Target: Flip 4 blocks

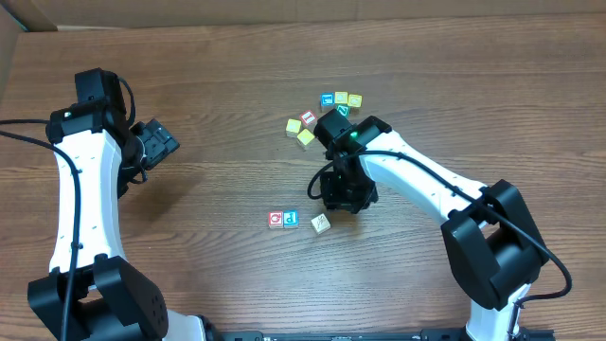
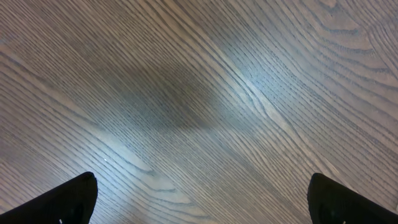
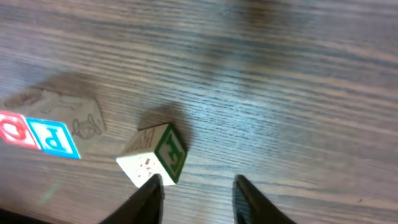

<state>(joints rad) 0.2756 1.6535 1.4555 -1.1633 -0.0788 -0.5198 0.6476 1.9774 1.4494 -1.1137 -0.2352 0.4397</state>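
A red "Q" block (image 1: 276, 219) and a blue "P" block (image 1: 291, 219) sit side by side in front of centre, also seen as the Q (image 3: 9, 129) and the P (image 3: 55, 138). A pale block (image 1: 321, 224) lies just right of them. In the right wrist view its white face points up, and the pale block (image 3: 158, 155) shows a green letter on its side. My right gripper (image 3: 196, 182) is open, its left fingertip against that block, nothing between the jaws. The P has a wood-coloured side (image 3: 71, 115) with a faint drawing. My left gripper (image 2: 202, 186) is open over bare table.
A cluster of cubes lies behind the right arm: a blue cube (image 1: 328, 99), a yellow cube (image 1: 341, 98), a green-faced cube (image 1: 343, 111), a red cube (image 1: 308, 118) and more yellow ones (image 1: 305, 137). The left gripper (image 1: 159, 142) hangs at far left.
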